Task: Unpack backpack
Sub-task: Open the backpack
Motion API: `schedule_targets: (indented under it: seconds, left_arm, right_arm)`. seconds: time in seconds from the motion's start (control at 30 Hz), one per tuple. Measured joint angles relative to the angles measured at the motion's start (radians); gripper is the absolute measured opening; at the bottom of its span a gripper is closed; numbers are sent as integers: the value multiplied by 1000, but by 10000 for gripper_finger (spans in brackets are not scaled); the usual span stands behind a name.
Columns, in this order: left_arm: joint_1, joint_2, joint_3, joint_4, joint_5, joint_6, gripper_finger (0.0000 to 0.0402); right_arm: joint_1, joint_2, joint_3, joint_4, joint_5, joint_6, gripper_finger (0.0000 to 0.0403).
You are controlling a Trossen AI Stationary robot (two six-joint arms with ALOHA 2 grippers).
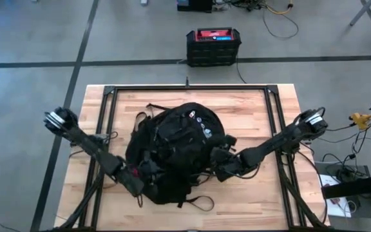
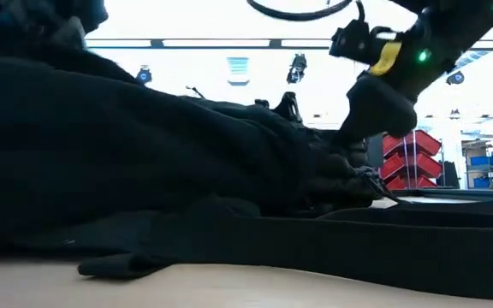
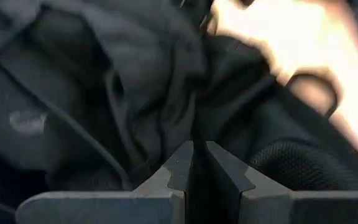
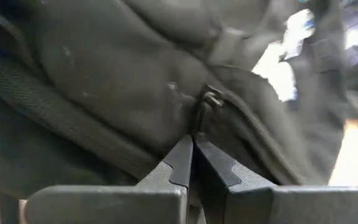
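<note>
The black backpack (image 1: 172, 151) lies slumped on the middle of the wooden table (image 1: 250, 109), with small round patches (image 1: 198, 119) toward its far side. In the low view the backpack (image 2: 144, 145) fills the left, and a flat strap (image 2: 332, 239) rests on the tabletop in front of it. My left gripper (image 1: 140, 185) is at its near left side, shut on its fabric (image 3: 194, 144). My right gripper (image 1: 218, 162) is at its right side, shut at a zipper (image 4: 191, 140). My left gripper pinches a gathered fold of the backpack's black fabric (image 3: 194, 121) between its two fingertips, coming in slanting downward from the table's near left. Creases run from the fold to the fingers. The backpack stays on the table. My right gripper pinches the dark tab hanging from the metal zipper pull (image 4: 199, 121) between its fingertips. It comes slanting downward from the table's right. The pull (image 4: 211, 98) sits on a zipper line on the backpack's side, and the backpack rests on the table.
A black metal frame (image 1: 192, 88) runs round the tabletop. A loose strap loop (image 1: 201, 203) trails toward the near edge. On the floor beyond the far edge stands a black crate with a red top (image 1: 213, 46). Cables and gear (image 1: 359, 119) lie off the right side.
</note>
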Motion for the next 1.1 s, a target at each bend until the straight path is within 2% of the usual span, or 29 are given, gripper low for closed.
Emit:
schedule_targets:
  seconds: [0.17,0.23,0.3,0.47,0.67,0.83,1.0,1.1]
  left_arm:
    - [48,35,76,-557,-43,-151,25]
    - [91,14,94,-728,-85,-186,25]
    - [123,-18,109,-777,-102,-187,25]
    - [116,-81,160,-626,-114,-76,25]
    - [95,-83,229,-593,-73,5,25]
    - [96,-67,229,-425,-98,101,25]
    - [96,-3,201,-214,-95,211,25]
    - [96,54,197,-169,-95,225,25]
  right_arm:
    - [45,96,38,272,-134,-93,2]
    - [64,112,84,261,-178,-141,2]
    - [83,114,123,191,-149,-177,2]
    - [102,69,206,63,31,-264,2]
    - [123,67,251,92,-13,-381,3]
    - [107,71,213,108,-22,-413,5]
    - [76,77,173,180,-21,-417,42]
    - [49,91,170,188,-2,-430,74]
